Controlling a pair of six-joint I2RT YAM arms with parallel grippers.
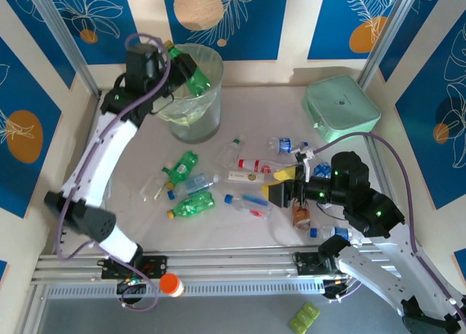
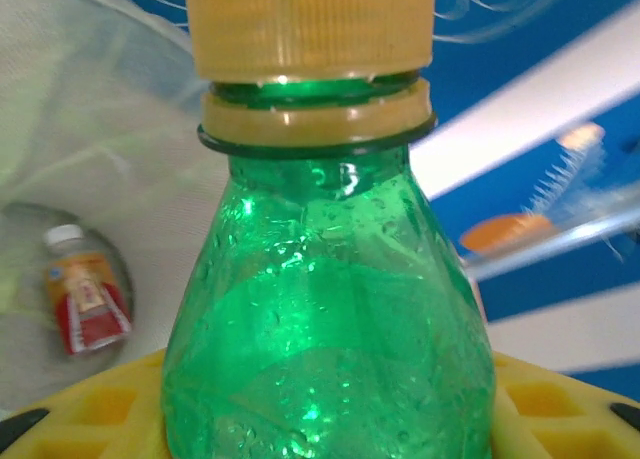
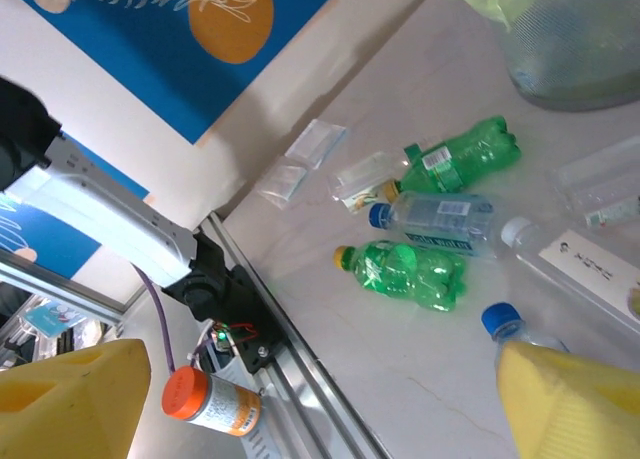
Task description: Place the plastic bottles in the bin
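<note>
My left gripper is clamped on a green bottle, holding it above the mouth of the bin. My right gripper stands wide open and empty, nearer me than the bin, high above the loose bottles on the table.

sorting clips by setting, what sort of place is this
Probably a robot lab test cell, not a home: a white table boxed in by blue printed panels on aluminium posts, with an aluminium rail carrying the arm bases along its near edge.
</note>
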